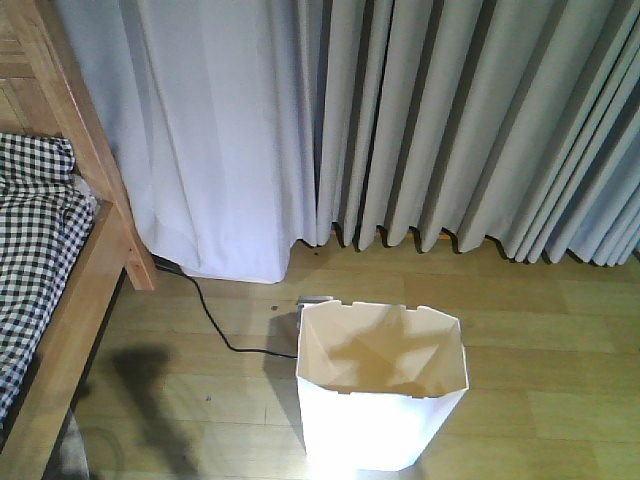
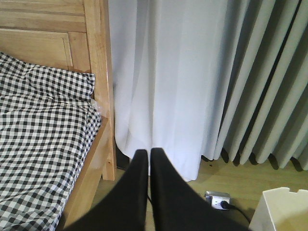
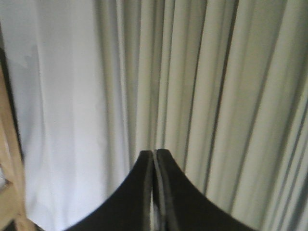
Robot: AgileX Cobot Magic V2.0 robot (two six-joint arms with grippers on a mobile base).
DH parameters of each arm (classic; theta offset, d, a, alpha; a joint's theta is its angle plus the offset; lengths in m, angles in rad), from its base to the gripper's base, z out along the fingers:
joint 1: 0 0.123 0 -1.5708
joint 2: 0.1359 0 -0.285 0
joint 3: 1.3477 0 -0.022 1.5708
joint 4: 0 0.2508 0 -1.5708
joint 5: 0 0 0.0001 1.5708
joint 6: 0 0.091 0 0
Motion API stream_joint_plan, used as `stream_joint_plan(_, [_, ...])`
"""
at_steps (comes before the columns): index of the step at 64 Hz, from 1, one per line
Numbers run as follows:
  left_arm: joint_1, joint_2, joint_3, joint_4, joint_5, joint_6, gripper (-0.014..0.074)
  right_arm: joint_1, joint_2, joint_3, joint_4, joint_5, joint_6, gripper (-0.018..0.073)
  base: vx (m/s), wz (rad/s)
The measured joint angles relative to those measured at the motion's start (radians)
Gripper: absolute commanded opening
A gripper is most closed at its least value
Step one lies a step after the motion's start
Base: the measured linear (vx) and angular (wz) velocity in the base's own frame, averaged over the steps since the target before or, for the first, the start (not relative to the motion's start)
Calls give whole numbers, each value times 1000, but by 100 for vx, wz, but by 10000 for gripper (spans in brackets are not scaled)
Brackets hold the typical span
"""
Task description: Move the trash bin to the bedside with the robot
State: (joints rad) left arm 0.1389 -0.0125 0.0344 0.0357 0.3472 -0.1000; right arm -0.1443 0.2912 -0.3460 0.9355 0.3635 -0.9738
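So trash bin [image 1: 381, 400] on floor near bed [image 1: 60, 330]; L & R jaws pressed together, holding nothing.

The trash bin [image 1: 380, 410] at lower centre is showing smooth, thin white plastic. The bed frame [image 1: 95, 180] at left is looking like light, satin-finished wood, its checked bedding [image 2: 43, 139] soft woven cloth. Matt pleated fabric curtains [image 1: 450, 120] are hanging above a wood-grain floor [image 1: 560, 340].
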Motion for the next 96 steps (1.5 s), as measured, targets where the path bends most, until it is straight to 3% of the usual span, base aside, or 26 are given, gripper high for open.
stream_joint_plan(6, [0,0,0,0,0,0,-6,0,-23,0,-124,0,93,-9,0,0])
stream_joint_plan(19, [0,0,0,0,0,0,-6,0,-85,0,-605,-10,579,-9,0,0])
stream_joint_plan(27, [0,0,0,0,0,0,-6,0,-111,10,-791,-21,778,-9,0,0])
stream_joint_plan(45, [0,0,0,0,0,0,-6,9,-231,223,-856,-121,911,-9,0,0])
stream_joint_plan(60, [0,0,0,0,0,0,-6,105,-292,365,-921,-224,951,-9,0,0])
stream_joint_plan(96, [0,0,0,0,0,0,-6,108,-303,374,-982,-317,974,-9,0,0])
